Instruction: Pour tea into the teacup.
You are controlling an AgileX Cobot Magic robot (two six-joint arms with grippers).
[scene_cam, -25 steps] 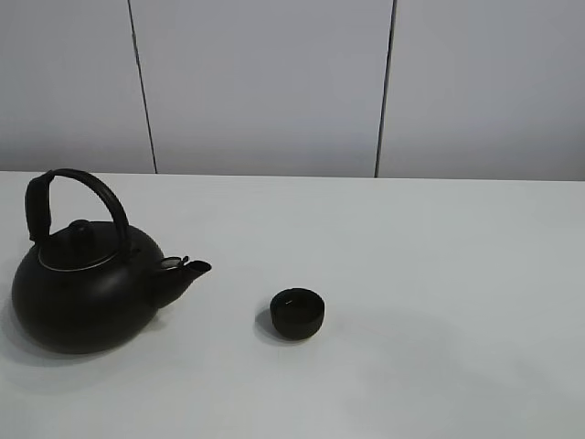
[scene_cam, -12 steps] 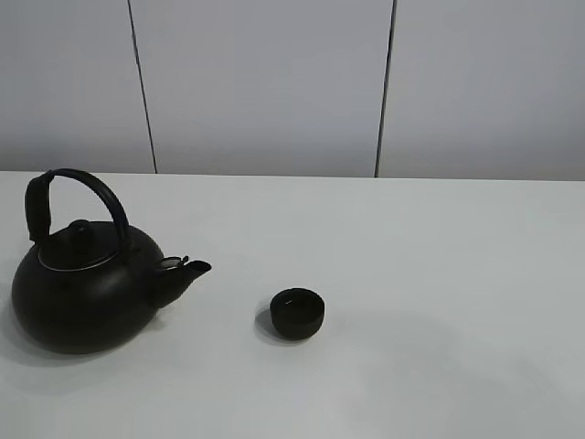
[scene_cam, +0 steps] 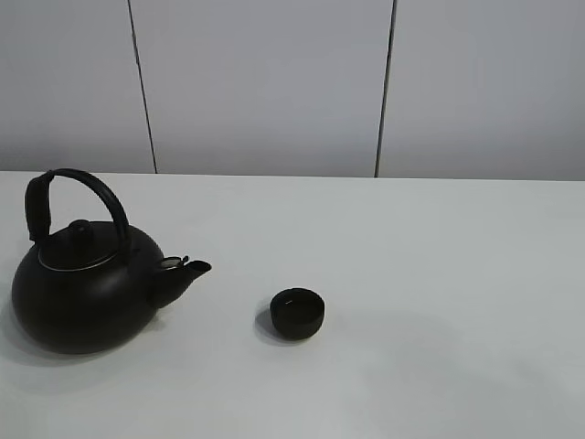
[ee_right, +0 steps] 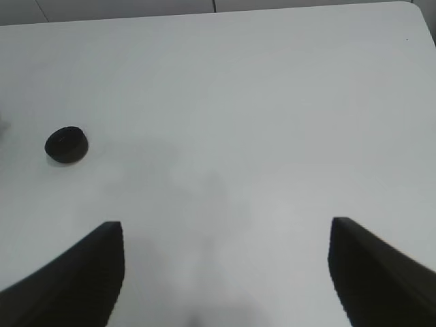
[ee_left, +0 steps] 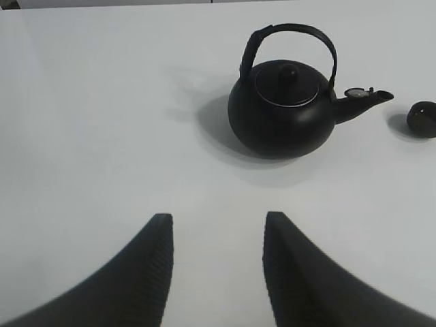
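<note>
Teacup (scene_cam: pixel 297 313) sits upright on the white table (scene_cam: pixel 439 274), near the middle of the high view, apart from the kettle (scene_cam: pixel 87 288) that stands at its nine o'clock with the spout pointing toward it. No liquid stream shows anywhere. The left gripper (ee_left: pixel 218 235) hangs above bare table with its fingers (ee_left: pixel 153 272) parted and nothing between them, the kettle well ahead of it. The right gripper (ee_right: pixel 225 231) has its fingers (ee_right: pixel 95 266) spread wide over empty table, the teacup (ee_right: pixel 67 144) well away at about ten o'clock.
</note>
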